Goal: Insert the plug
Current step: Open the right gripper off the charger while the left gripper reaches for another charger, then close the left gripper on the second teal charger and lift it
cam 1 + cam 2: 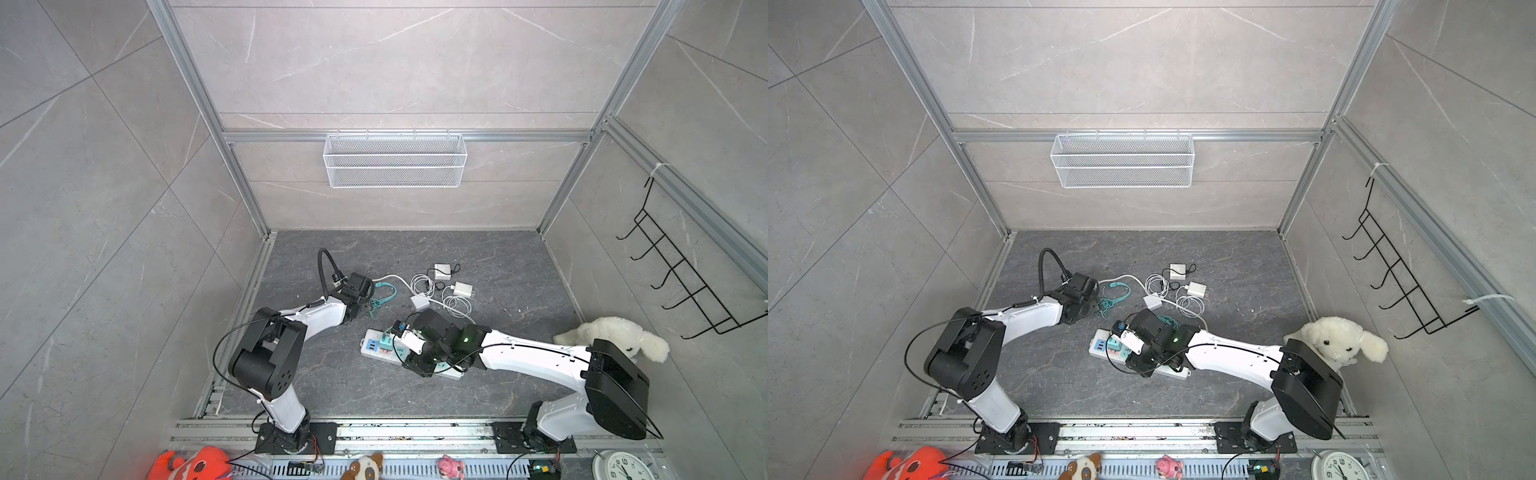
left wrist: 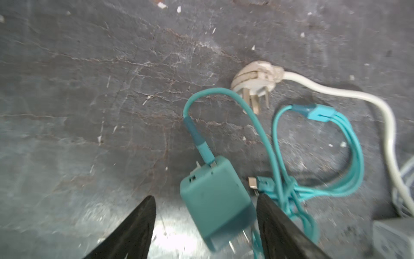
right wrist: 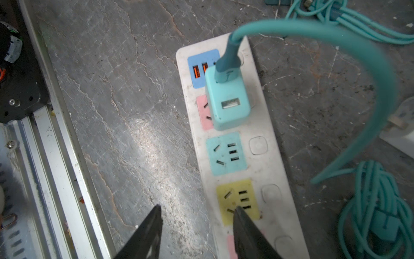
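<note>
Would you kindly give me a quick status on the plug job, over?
Left pincer open, straddling dark teal cube charger on floor. Right pincer open, empty, over white power strip. Pale turquoise adapter seated in pink socket. Teal cable tangle crowds charger.

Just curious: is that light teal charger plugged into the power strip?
Plugged in: the charger stands on the pink socket of the power strip, no prongs showing.

A: How's the left arm (image 1: 320, 313) sitting?
B: Elbow bent high, forearm stretched away from its base. The left hand (image 2: 205, 196) tips downward, fingers (image 2: 134, 226) spread wide.
A: And the right arm (image 1: 536, 357)?
B: Forearm low, reaching in toward the middle. The right hand (image 3: 198, 206) points down too, fingers (image 3: 147, 233) parted with a clear gap between the tips.
</note>
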`<state>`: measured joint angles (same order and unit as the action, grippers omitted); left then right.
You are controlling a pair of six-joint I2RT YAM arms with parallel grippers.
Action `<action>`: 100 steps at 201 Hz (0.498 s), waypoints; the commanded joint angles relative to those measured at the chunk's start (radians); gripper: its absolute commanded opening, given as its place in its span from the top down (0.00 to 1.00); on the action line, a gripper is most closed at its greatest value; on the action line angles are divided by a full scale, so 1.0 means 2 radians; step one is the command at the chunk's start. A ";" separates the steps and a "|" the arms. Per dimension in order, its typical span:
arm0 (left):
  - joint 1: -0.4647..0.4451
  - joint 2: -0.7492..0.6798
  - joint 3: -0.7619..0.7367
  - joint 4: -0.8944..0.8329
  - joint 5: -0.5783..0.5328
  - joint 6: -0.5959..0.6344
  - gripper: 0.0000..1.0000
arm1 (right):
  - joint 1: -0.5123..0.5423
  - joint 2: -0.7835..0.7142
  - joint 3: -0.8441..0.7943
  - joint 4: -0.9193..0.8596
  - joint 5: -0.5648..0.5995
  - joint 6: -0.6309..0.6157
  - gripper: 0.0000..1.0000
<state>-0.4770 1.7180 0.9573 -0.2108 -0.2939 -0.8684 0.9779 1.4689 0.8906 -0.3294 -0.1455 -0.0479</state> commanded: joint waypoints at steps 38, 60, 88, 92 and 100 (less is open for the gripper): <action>0.011 0.021 0.020 -0.005 0.014 -0.012 0.32 | -0.005 -0.015 -0.012 0.016 0.004 0.001 0.47; 0.012 0.006 0.011 -0.021 0.010 -0.003 0.33 | -0.005 -0.011 -0.010 0.018 0.002 0.003 0.47; 0.011 -0.012 -0.005 -0.037 0.005 0.007 0.33 | -0.005 -0.012 -0.007 0.020 0.001 0.005 0.47; 0.011 -0.015 -0.006 -0.039 0.006 0.007 0.33 | -0.005 -0.011 -0.006 0.020 0.001 0.005 0.47; 0.011 -0.017 -0.011 -0.041 0.007 0.007 0.33 | -0.005 -0.011 -0.006 0.018 0.001 0.005 0.47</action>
<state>-0.4591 1.7390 0.9581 -0.2382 -0.2783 -0.8745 0.9703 1.4487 0.8806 -0.3050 -0.1459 -0.0475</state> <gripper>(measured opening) 0.674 0.532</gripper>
